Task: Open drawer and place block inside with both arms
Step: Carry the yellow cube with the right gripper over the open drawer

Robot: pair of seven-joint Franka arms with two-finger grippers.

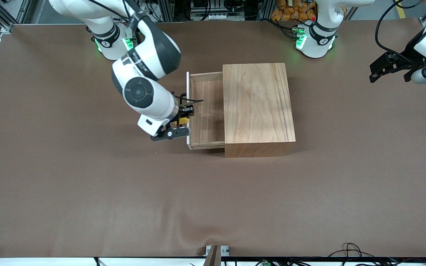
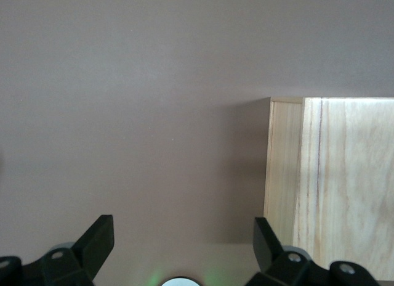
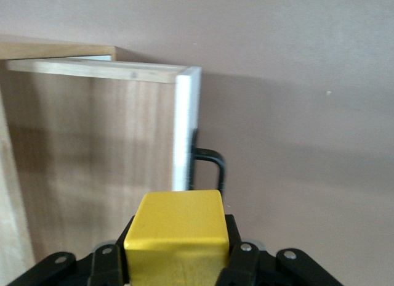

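Nearest the front camera among the things on the tabletop point(image 1: 87, 192), the wooden box point(image 1: 259, 107) shows its low front corner, with the drawer point(image 1: 206, 111) slid out of it toward the right arm's end. Its shallow tray lies bare and its pale front panel point(image 3: 186, 129) carries a thin black wire handle point(image 3: 212, 166).

Just outside that panel, the block point(image 3: 176, 236), a small bright yellow cube, sits clamped between the jaws of the right pincer point(image 1: 181, 122). The pincer hangs over the tabletop beside the handle, at the drawer's front edge rather than over the tray. Its grip looks firm, with the cube squared between the pads, presumably so it can be carried over the panel without slipping.

By the look of it, the opening step is done and the placing step is in hand: the cube must clear the front panel and handle before it can be lowered into the tray. A low pass could catch on the wire handle or on the panel's top edge.

At the left arm's end of the table, the left pincer point(image 1: 392, 68) waits with its jaws spread wide and nothing between them, well apart from the box; its wrist view looks down on a corner of the box and bare tabletop.
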